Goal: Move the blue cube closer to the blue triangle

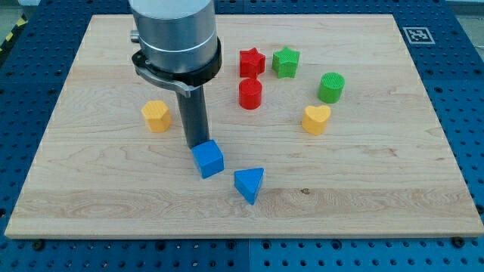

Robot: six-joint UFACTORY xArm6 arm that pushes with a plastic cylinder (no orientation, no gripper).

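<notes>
The blue cube (pixel 208 159) sits on the wooden board (pixel 378 189) below the middle. The blue triangle (pixel 249 183) lies just to its lower right, a small gap between them. My tip (pixel 197 144) rests at the cube's upper left edge, touching or almost touching it. The rod hangs from the grey arm head at the view's top.
A yellow hexagon block (pixel 156 115) lies left of the rod. A red star (pixel 251 62), red cylinder (pixel 250 94), green star (pixel 286 62), green cylinder (pixel 331 87) and yellow heart (pixel 317 119) sit in the upper right part.
</notes>
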